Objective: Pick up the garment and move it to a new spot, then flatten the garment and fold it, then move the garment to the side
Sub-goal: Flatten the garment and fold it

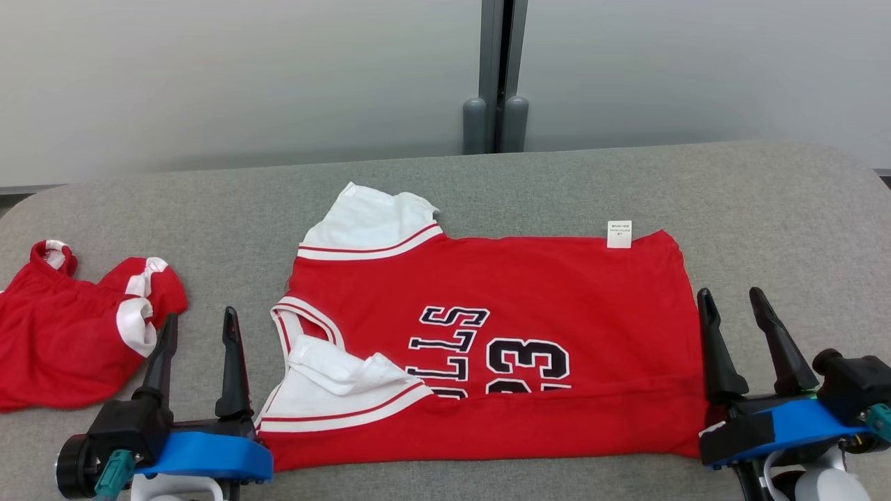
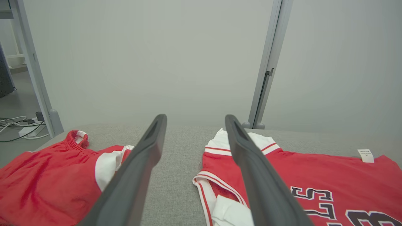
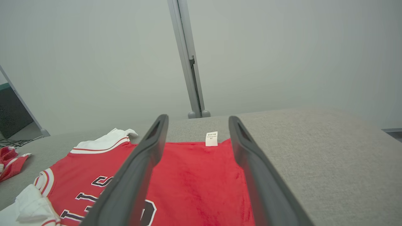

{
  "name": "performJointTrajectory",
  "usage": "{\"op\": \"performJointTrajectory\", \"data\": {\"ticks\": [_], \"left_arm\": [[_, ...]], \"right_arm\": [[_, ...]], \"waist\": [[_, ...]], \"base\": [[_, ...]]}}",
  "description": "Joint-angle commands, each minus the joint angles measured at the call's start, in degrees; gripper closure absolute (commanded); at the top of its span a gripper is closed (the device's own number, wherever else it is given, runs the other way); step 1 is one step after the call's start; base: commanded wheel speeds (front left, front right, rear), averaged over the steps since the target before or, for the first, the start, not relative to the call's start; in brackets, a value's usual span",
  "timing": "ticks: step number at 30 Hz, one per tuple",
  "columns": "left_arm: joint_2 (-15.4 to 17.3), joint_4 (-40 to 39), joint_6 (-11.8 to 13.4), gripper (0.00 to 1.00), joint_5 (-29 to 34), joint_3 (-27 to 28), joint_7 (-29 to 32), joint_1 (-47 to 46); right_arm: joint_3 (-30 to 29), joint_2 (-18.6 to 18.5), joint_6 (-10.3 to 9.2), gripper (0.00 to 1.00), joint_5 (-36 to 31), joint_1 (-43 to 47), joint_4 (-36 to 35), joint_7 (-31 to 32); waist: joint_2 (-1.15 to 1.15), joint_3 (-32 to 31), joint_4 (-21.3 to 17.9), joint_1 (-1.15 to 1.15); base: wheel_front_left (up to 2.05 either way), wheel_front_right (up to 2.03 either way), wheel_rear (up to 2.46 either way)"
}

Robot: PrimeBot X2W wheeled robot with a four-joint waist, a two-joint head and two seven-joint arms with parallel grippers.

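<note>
Garment (image 1: 557, 292), red, white-sleeved, lies folded between left end effector (image 1: 200, 314) and right end effector (image 1: 731, 292), both spread apart.

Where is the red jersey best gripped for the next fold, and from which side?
The jersey lies flat with a straight near edge, flanked by both open grippers. Probably grip its two near corners: left gripper at the sleeve end, right gripper at the hem end, each from its own side.
</note>
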Motion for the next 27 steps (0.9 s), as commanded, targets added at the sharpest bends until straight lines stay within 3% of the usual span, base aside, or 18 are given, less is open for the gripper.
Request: {"op": "performJointTrajectory", "data": {"ticks": [1, 10, 27], "left_arm": [[0.23, 0.69, -0.3, 0.0, 0.34, -0.08, -0.26, -0.85], [0.97, 4.31, -0.29, 0.0, 1.31, -1.39, 0.15, -1.97], [1.95, 2.71, 1.1, 0.0, 0.7, -1.52, 2.61, -0.98]], "right_arm": [[0.64, 0.24, 0.03, 0.0, -0.62, -0.56, 0.1, -0.72], [2.38, 0.38, 0.03, 0.0, -2.94, 0.86, 0.98, -2.14], [2.31, 0.39, 0.03, 0.0, -2.81, 2.65, 0.82, -1.48]], "waist": [[0.0, -0.21, 0.0, 0.0], [0.0, -0.91, 0.54, 0.0], [0.0, -0.68, 0.92, 0.0]], "base": [[0.0, 0.0, 0.0], [0.0, 0.0, 0.0], [0.0, 0.0, 0.0]]}}
